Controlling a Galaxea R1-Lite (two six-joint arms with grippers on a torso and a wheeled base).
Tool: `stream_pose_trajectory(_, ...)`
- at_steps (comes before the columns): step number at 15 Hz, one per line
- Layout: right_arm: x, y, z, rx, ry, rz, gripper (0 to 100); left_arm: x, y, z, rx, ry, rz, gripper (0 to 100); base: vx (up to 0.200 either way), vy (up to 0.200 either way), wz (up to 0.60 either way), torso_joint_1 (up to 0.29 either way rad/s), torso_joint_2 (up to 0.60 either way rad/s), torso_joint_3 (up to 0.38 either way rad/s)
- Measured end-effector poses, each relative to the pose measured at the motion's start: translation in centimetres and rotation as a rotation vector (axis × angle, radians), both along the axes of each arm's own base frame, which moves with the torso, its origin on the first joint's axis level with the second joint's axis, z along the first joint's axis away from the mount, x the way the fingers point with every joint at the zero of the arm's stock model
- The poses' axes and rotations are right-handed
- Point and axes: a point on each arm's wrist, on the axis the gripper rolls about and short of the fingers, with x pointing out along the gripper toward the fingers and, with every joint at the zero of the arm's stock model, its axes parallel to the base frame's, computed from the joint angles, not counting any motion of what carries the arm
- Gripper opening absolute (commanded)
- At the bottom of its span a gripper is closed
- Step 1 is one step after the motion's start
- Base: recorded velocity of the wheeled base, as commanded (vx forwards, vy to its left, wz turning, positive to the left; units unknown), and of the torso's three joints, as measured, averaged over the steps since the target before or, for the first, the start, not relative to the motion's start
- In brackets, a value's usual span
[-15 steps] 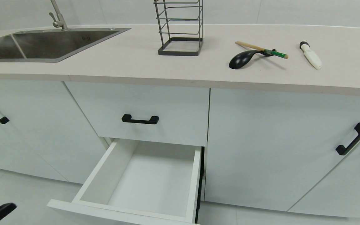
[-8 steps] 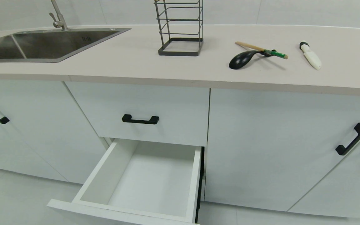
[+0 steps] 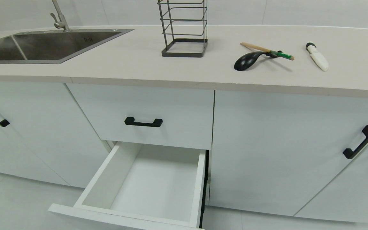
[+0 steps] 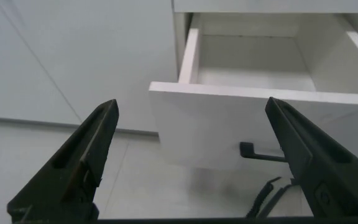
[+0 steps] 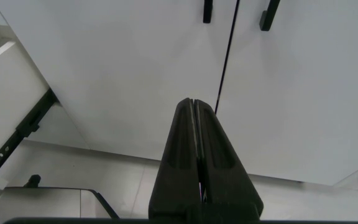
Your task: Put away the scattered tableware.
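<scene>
Left gripper (image 4: 191, 107) jaws wide open and empty, low in front of the pulled-out drawer (image 3: 98, 179), probably opened to take the tableware. On the countertop (image 3: 123, 68), right of the wire rack (image 3: 184, 32): black spoon (image 3: 247, 61) touching the chopsticks (image 3: 264, 49), then a white utensil with black cap (image 3: 318, 59). Right gripper (image 5: 194, 104) jaws shut on nothing, by the cabinet doors (image 5: 135, 74). Tableware is well apart from both.

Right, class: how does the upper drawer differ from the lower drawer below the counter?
The upper drawer is shut; the lower drawer is pulled well out. The upper drawer hides its inside; the lower drawer shows a white interior. Both are white.
</scene>
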Motion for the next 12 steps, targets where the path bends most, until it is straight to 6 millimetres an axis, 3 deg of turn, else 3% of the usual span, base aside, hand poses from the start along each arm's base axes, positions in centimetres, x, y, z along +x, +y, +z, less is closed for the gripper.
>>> stream_pose_trajectory(2,0.00,0.00,0.00,0.000,0.000,0.000,0,-0.01,0.00,0.00,-0.005,-0.001,0.000,100,0.000,0.000,0.00,0.000,0.00,0.000)
stream_pose_trajectory(8,0.00,0.00,0.02,0.000,-0.001,0.000,0,-0.01,0.02,0.01,-0.008,-0.002,0.010,100,0.000,-0.200,0.00,0.002,0.00,0.004)
stream_pose_trajectory(11,0.00,0.00,0.01,0.000,0.000,0.000,0,-0.01,0.02,0.01,-0.011,-0.002,0.008,100,0.000,0.000,0.00,0.000,0.00,0.000)
stream_pose_trajectory(12,0.00,0.00,0.01,0.000,0.000,0.000,0,-0.01,0.02,-0.01,-0.012,-0.001,0.008,100,0.000,0.000,0.60,0.007,0.00,0.002)
